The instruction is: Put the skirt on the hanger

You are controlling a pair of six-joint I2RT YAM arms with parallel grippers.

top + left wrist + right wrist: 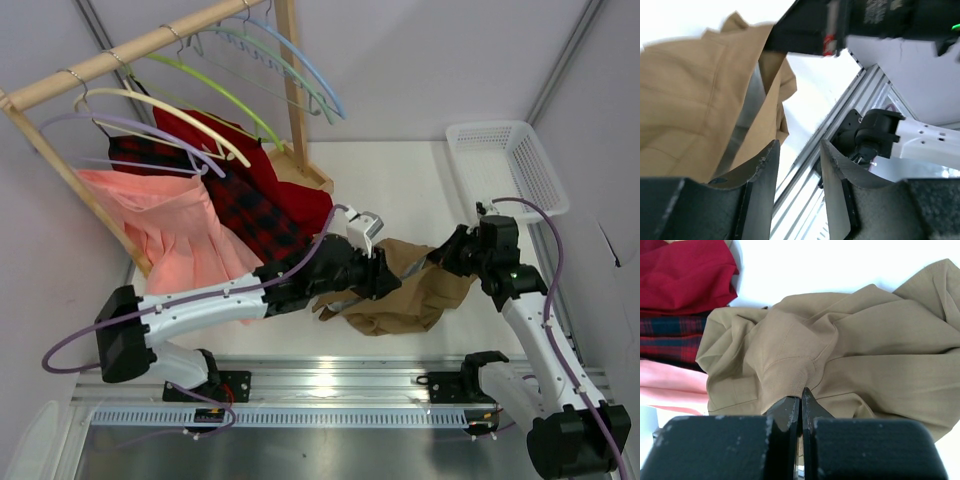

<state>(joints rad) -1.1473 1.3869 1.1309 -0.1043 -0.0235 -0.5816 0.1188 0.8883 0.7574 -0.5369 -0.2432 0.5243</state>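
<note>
The tan-brown skirt lies crumpled on the white table between the two arms, with one part lifted. My right gripper is shut on a fold of its ribbed waistband; the pinch shows in the right wrist view. My left gripper is open and empty, right beside the skirt's left side; in the left wrist view the skirt hangs just left of its left finger. The pale sage-green hanger hangs by its silver hook on the wooden rail at the back.
The wooden rack at back left holds several other hangers, with a red garment, a plaid skirt and a salmon-pink skirt. A white basket stands at back right. A metal rail lines the table's near edge.
</note>
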